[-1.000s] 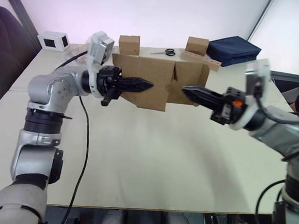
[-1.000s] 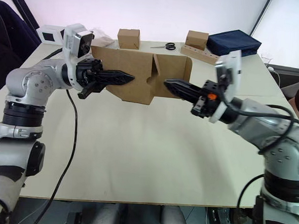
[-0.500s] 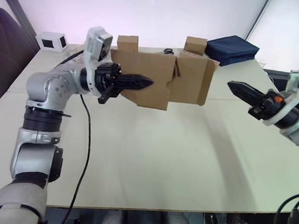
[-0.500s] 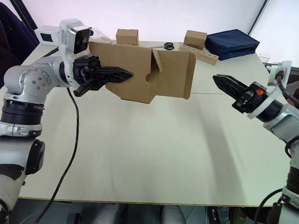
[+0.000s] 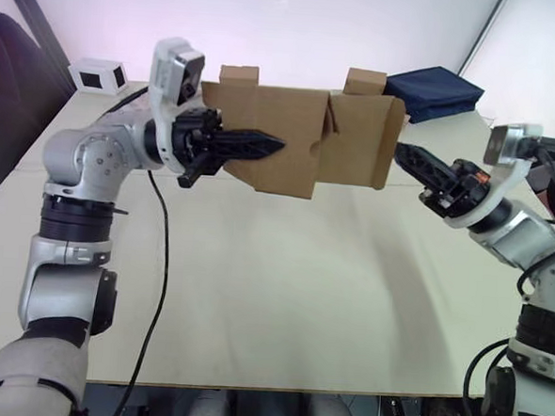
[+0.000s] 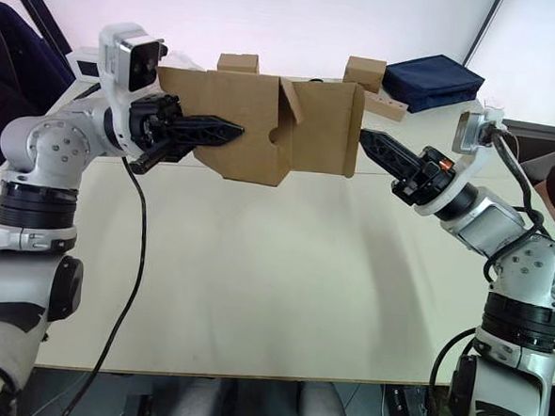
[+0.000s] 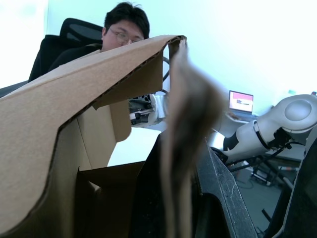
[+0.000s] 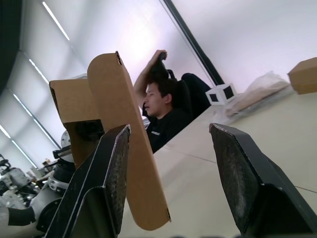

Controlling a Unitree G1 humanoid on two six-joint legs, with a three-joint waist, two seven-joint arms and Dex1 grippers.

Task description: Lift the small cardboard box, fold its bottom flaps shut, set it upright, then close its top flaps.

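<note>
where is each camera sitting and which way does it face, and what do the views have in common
Left and right eye views: on the head, looking forward and down over the table; both arms show, the left gripper shut on the raised cardboard box, the right gripper open beside it.
Left wrist view: along its fingers clamping a box wall; a person sits beyond.
Right wrist view: between its spread fingers, facing a box flap and the person.
All views share the box.
</note>
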